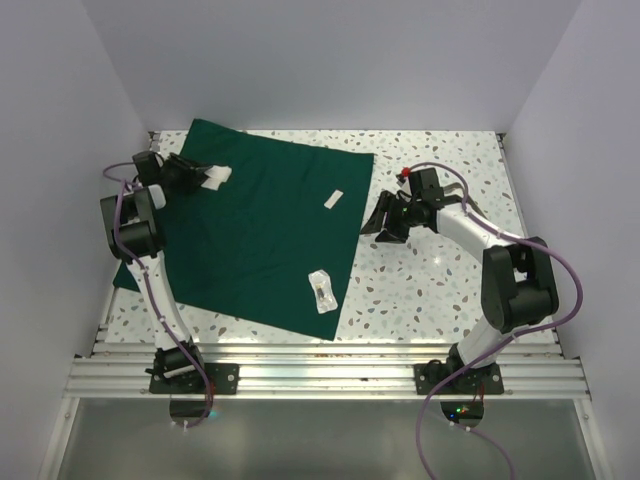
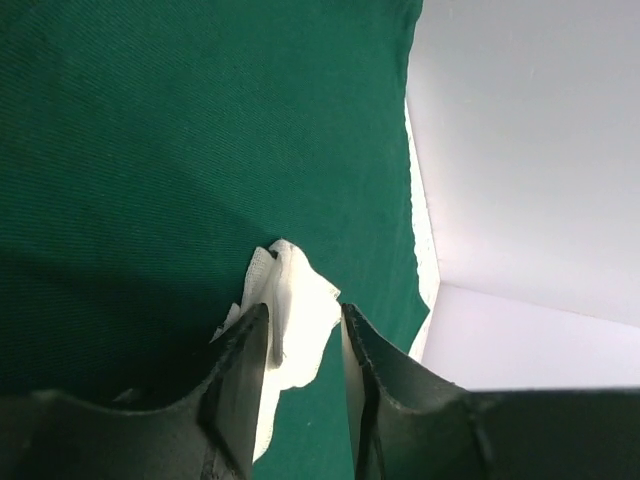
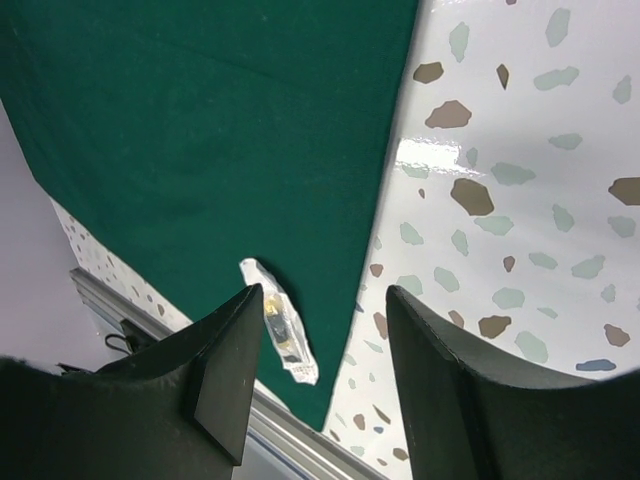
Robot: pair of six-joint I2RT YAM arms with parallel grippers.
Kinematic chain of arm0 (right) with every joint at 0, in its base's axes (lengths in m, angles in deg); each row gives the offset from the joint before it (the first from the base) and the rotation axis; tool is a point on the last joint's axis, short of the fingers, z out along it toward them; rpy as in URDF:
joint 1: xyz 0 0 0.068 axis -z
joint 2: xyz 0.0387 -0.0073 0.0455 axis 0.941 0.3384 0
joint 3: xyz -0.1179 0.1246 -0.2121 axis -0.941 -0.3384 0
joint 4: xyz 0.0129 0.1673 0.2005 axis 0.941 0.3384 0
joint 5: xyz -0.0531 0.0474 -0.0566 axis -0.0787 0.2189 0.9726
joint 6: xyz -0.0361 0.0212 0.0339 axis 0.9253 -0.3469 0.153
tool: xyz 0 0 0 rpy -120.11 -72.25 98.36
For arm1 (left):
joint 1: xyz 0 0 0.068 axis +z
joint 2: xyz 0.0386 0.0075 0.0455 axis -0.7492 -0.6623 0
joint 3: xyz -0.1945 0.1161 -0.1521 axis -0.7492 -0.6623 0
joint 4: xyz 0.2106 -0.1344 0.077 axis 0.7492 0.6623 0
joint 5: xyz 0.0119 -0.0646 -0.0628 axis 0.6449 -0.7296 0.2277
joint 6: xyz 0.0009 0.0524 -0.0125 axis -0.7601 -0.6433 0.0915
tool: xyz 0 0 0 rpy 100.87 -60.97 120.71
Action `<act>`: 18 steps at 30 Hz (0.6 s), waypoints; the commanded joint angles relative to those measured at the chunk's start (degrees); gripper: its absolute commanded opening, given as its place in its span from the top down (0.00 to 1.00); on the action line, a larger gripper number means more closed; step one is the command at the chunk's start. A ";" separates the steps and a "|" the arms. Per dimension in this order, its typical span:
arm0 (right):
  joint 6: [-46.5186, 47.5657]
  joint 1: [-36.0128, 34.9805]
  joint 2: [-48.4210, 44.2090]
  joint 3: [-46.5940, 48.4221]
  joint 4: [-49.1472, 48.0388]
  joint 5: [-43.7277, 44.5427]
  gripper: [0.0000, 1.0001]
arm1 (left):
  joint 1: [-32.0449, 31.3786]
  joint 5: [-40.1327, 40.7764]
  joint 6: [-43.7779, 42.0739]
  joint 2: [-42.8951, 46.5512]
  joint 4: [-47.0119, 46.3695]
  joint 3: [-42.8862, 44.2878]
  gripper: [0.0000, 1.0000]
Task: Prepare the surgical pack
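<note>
The surgical pack, a large dark green drape (image 1: 260, 230), lies spread flat over the left and middle of the table. My left gripper (image 1: 200, 180) hangs low over its far left corner, jaws open. A crumpled white gauze pad (image 2: 300, 285) lies on the drape (image 2: 200, 130) between the fingertips, against the left finger and apart from the right one. In the top view the gauze (image 1: 219, 176) shows just right of that gripper. My right gripper (image 1: 383, 228) stands open and empty over bare tabletop, just beyond the drape's right edge (image 3: 220, 130).
A small white pad (image 1: 334, 199) lies on the drape near its right edge. A clear sealed packet (image 1: 321, 290) with a dark item inside rests near the drape's front corner (image 3: 280, 325). White walls close three sides. An aluminium rail (image 1: 320, 375) runs along the speckled table's (image 1: 440, 280) front.
</note>
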 commanded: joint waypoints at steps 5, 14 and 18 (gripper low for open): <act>-0.98 -0.24 0.12 1.62 -2.00 -1.69 0.44 | 0.77 -0.27 -4.71 4.49 5.29 0.76 0.59; -1.25 -0.33 -0.14 1.09 -2.36 -1.78 0.44 | 0.68 1.05 -5.85 8.62 6.96 -1.69 0.59; -1.25 -0.33 -0.23 1.09 -2.44 -1.69 0.44 | 0.77 1.93 -6.64 9.85 8.89 -3.02 0.59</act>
